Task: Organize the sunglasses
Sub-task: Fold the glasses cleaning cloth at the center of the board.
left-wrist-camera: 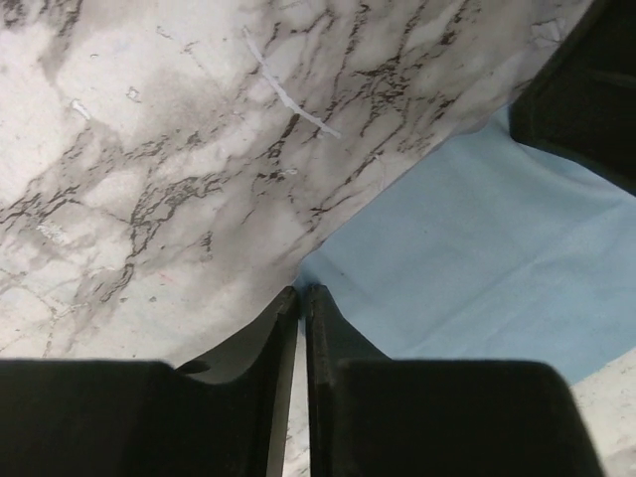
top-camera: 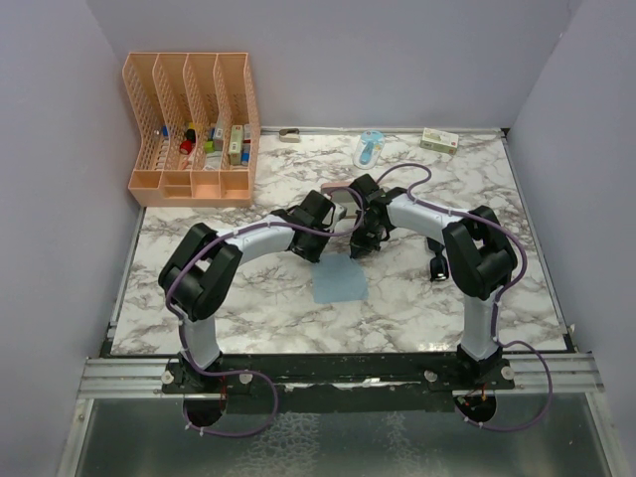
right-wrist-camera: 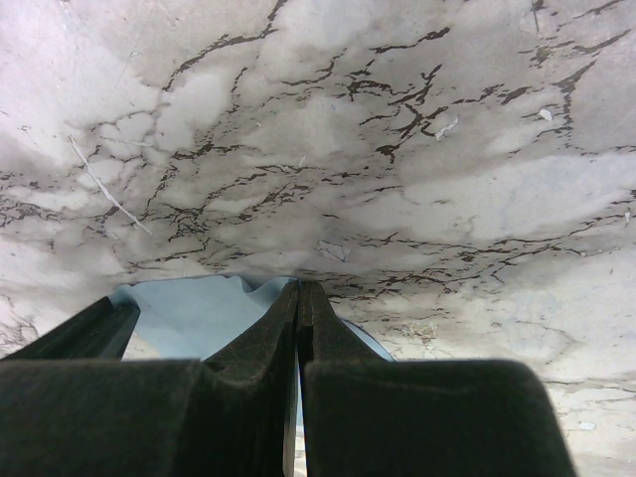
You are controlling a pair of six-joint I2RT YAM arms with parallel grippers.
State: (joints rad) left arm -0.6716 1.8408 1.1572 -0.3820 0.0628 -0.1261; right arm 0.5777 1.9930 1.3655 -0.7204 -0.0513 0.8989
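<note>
I see left gripper [left-wrist-camera: 301, 291] and right gripper [right-wrist-camera: 298, 286] closed at the light blue square cloth [top-camera: 338, 283]; small black folded sunglasses [top-camera: 435, 263] probably lie 3 o'clock of right.

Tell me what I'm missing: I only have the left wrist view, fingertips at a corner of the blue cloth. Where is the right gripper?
Observer: The right gripper is shut, at the far edge of the blue cloth, close beside the left gripper.
Operator: What lies farther right?
Observer: A small black thing lies beside the right arm; too small to identify.
Operator: And far left?
Observer: A peach file organizer stands in that corner.
</note>
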